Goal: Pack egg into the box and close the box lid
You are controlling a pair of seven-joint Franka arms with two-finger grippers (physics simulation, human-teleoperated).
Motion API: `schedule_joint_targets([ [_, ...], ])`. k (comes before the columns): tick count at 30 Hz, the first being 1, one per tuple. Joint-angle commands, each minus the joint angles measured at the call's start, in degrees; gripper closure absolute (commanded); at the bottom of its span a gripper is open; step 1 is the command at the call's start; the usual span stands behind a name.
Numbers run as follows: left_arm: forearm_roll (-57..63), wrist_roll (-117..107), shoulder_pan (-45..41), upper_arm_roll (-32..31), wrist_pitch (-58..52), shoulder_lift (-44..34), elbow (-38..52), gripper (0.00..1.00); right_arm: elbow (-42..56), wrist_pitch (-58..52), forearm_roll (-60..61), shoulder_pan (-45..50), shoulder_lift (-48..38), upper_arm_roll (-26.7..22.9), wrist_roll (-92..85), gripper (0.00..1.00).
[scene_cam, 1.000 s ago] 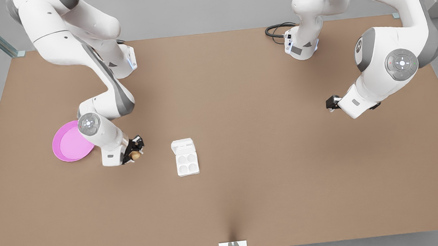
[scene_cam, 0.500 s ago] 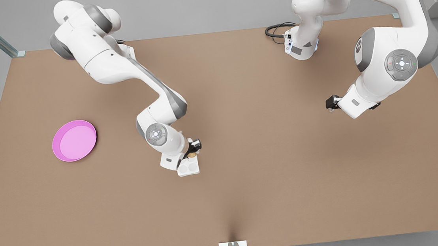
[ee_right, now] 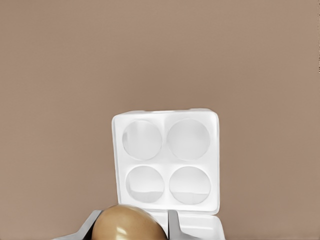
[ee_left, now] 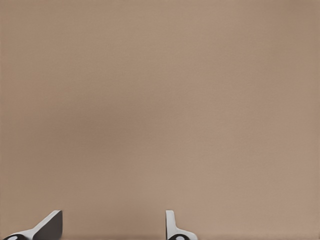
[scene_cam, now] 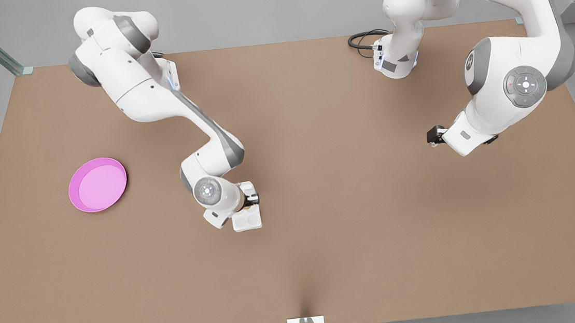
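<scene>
At the table's middle in the front view, your right gripper hangs over the small white four-cup box, partly hiding it. In the right wrist view, it clasps the tan-brown egg; the empty cups lie just ahead. In the left wrist view, the waiting left gripper stands parted over bare table.

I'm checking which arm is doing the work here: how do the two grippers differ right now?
The right gripper is shut on the egg; the left gripper is open and holds nothing. The right gripper hangs over the box, whose four cups are empty; the left gripper waits over bare table, far to the front view's right. Both point down at the table.
</scene>
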Motion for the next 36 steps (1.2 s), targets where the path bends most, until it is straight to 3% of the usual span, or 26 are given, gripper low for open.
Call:
schedule_joint_targets([
  [1,0.0,0.0,0.0,0.0,0.0,-0.1,0.0,0.0,0.1,-0.6,-0.9,-0.1,0.2,0.0,14.7,0.6],
  [6,0.0,0.0,0.0,-0.1,-0.2,-0.1,0.0,0.0,0.4,-0.5,-0.7,0.2,1.1,-0.8,14.5,0.57],
  [9,0.0,0.0,0.0,-0.1,-0.1,-0.1,0.0,0.0,0.5,0.2,-1.2,0.6,1.4,-0.8,14.0,0.09],
  [10,0.0,0.0,0.0,-0.1,-0.1,-0.1,0.0,0.0,0.6,0.2,-1.4,0.6,1.4,-0.8,13.8,0.0],
  [16,0.0,0.0,-0.1,-0.1,-0.1,-0.1,0.1,0.0,1.5,0.4,-1.4,0.6,0.9,-0.7,14.0,0.0],
  [20,-0.2,0.0,-0.1,-0.1,-0.2,1.5,0.0,0.0,8.6,-0.1,-1.3,0.3,0.4,-0.4,11.2,0.0],
  [21,-0.2,0.0,-0.2,-0.2,-0.9,2.1,-0.2,0.0,9.3,-3.0,-1.3,0.6,-5.1,0.0,10.5,0.0],
  [22,-0.2,0.1,-2.5,-0.2,-2.9,3.0,-2.5,0.54,9.4,-11.8,-1.3,0.8,-14.8,0.1,9.4,0.0],
  [23,-0.3,-5.6,-9.6,-0.2,-3.8,6.6,-2.5,0.79,9.4,-23.4,-1.5,-0.6,-24.9,-0.5,0.1,0.0],
  [24,-3.2,-16.2,-16.4,-0.2,-3.1,10.0,-2.0,0.79,3.8,-32.0,-2.1,-6.3,-34.6,-0.5,-9.4,0.0],
  [25,-8.7,-22.5,-17.9,-0.2,-1.1,10.7,-2.0,0.79,0.6,-35.7,-2.2,-13.7,-38.6,-0.6,-18.6,0.0],
  [26,-12.4,-35.7,-20.6,-0.2,4.0,12.5,-2.0,0.79,-9.5,-28.4,-2.3,-19.1,-42.2,-1.1,-20.1,0.0],
  [30,-17.7,-77.9,-29.9,-0.2,23.0,21.4,6.0,0.79,-2.1,-35.0,-4.5,-29.9,-36.5,-1.1,-19.1,0.0],
  [32,-16.3,-86.5,-33.9,-0.1,24.8,27.9,15.2,0.79,2.0,-35.0,-5.3,-32.3,-31.4,-1.2,-19.1,0.0],
  [36,-12.2,-105.4,-38.1,-0.1,35.0,31.0,15.8,0.79,2.7,-37.4,-5.6,-33.1,-31.7,-1.1,-18.6,0.0],
])
